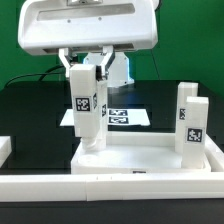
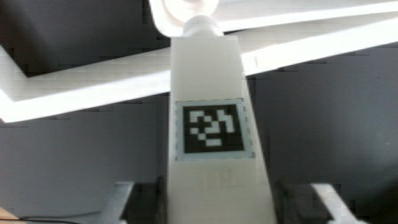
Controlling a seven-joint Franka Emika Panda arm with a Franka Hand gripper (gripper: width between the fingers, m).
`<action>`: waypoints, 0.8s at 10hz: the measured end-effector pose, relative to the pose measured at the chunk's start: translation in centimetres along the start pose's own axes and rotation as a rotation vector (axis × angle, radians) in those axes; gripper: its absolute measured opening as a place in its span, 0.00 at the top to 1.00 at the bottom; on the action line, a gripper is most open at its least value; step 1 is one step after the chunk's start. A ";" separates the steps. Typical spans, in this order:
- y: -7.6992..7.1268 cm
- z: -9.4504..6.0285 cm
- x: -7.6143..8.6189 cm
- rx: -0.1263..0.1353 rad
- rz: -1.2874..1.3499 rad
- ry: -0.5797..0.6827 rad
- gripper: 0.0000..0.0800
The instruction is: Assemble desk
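Observation:
The desk's white top (image 1: 140, 160) lies flat with its raised rim up. My gripper (image 1: 88, 72) is shut on the upper part of a white square leg (image 1: 87, 110). That leg is upright, its lower end at the top's corner on the exterior view's left. In the wrist view the same leg (image 2: 217, 100) runs away from my gripper (image 2: 222, 205) towards the top's rim (image 2: 80, 90), tag facing the camera and a finger (image 2: 139, 200) on each side. Another tagged leg (image 1: 190, 125) stands on the top's right side, apparently with a second just behind it.
The marker board (image 1: 125, 117) lies on the dark table behind the top. A long low white rail (image 1: 100, 190) runs along the front, and another white piece (image 1: 5, 150) shows at the exterior view's left edge. A green wall stands at the back.

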State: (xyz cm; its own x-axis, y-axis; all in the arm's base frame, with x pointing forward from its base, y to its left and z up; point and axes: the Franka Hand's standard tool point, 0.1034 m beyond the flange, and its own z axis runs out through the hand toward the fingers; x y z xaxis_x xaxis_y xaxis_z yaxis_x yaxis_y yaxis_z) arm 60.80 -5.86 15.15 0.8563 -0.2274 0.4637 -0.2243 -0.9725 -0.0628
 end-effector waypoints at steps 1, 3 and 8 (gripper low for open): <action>0.0 0.4 -0.5 -0.002 -0.003 -0.009 0.64; 0.3 1.1 -1.5 -0.011 -0.005 -0.025 0.64; 0.5 1.4 -1.7 -0.020 -0.006 -0.019 0.64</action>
State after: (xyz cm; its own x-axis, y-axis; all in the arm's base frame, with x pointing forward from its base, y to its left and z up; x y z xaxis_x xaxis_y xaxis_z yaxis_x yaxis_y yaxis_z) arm 59.90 -6.02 13.13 0.8662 -0.2222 0.4476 -0.2280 -0.9728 -0.0417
